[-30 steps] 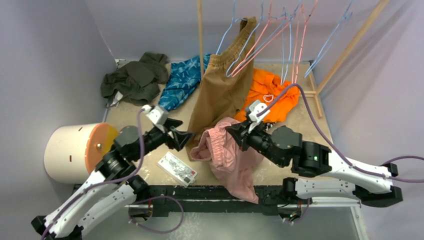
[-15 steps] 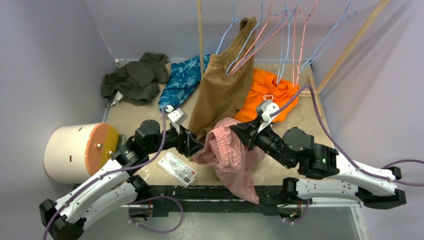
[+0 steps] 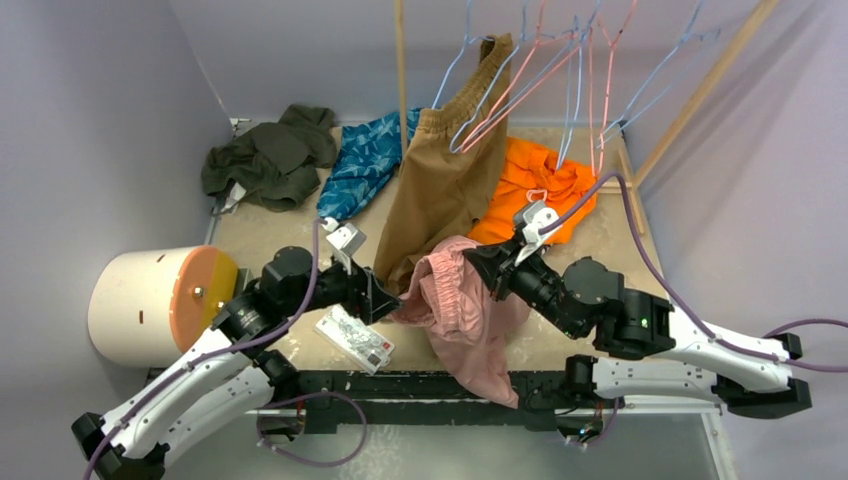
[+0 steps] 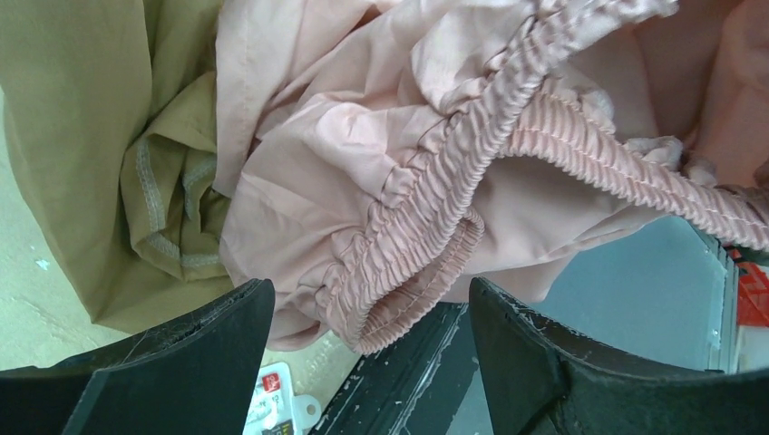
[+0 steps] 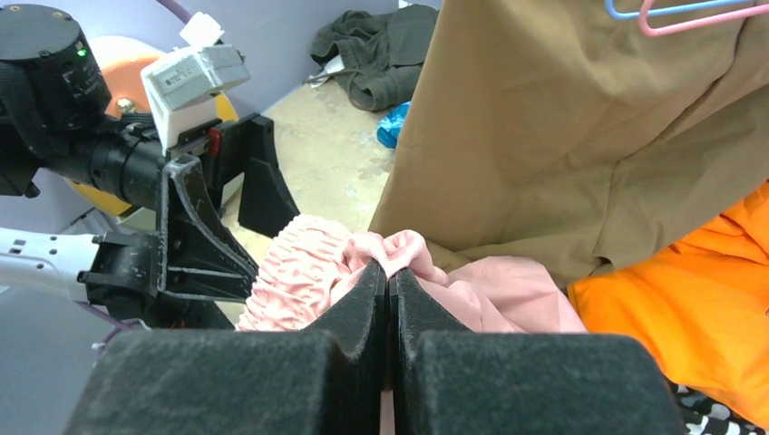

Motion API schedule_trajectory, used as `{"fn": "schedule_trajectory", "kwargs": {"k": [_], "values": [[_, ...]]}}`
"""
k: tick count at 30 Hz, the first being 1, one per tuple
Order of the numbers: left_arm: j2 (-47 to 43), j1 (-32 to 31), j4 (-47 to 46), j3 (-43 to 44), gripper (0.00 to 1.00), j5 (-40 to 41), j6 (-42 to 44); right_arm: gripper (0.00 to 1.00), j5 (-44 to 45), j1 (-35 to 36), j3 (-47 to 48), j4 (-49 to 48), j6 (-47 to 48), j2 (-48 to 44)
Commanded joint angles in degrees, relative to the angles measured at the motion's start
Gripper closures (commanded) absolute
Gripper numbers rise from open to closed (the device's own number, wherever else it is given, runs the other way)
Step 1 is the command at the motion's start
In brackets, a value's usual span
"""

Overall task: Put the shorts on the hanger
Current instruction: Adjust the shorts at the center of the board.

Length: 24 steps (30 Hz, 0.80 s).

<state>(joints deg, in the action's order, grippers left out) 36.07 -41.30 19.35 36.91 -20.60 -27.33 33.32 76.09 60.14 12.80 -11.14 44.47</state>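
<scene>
Top external view: the pink shorts [image 3: 462,320] hang bunched at the lower centre of the frame, over the near edge of the desk [image 3: 255,225] and well below the light-blue wire hanger [image 3: 453,62] at the upper centre. The right end effector [image 3: 487,270] is clamped on a fold at their waistband. The left end effector [image 3: 388,297] stands spread at their left side, its fingers [image 4: 181,362] flanking the gathered waistband without gripping it. Tan shorts [image 3: 440,190] hang just behind.

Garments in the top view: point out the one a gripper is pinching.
The pink shorts, pinched in the right gripper. The tan shorts hang ungripped; the orange garment, blue garment and green garment lie on the table.
</scene>
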Motion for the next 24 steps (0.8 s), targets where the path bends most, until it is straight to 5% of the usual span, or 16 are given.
{"fn": "schedule_trajectory", "kwargs": {"k": [1, 7, 17, 22, 24], "values": [[1.2, -0.2, 0.1, 1.2, 0.22, -1.8, -1.6, 1.00, 2.7, 0.0, 0.1, -5.2, -0.4, -2.3], [5.2, -0.2, -0.2, 0.7, 0.25, -0.7, -1.8, 1.00, 1.6, 0.0, 0.0, -6.2, -0.4, -3.1], [11.8, -0.2, -1.2, 1.0, 0.43, -1.6, -0.9, 1.00, 1.4, 0.0, 0.0, -6.6, -0.5, -3.4], [10.7, -0.1, -1.1, 1.9, 0.73, 2.2, 0.4, 1.00, 1.2, 0.0, -0.6, -6.5, -0.6, -3.5], [9.9, -0.2, -0.1, 3.2, 0.94, 4.7, 2.0, 1.00, 0.9, -0.1, -1.0, -6.6, -0.9, -3.3]]}}
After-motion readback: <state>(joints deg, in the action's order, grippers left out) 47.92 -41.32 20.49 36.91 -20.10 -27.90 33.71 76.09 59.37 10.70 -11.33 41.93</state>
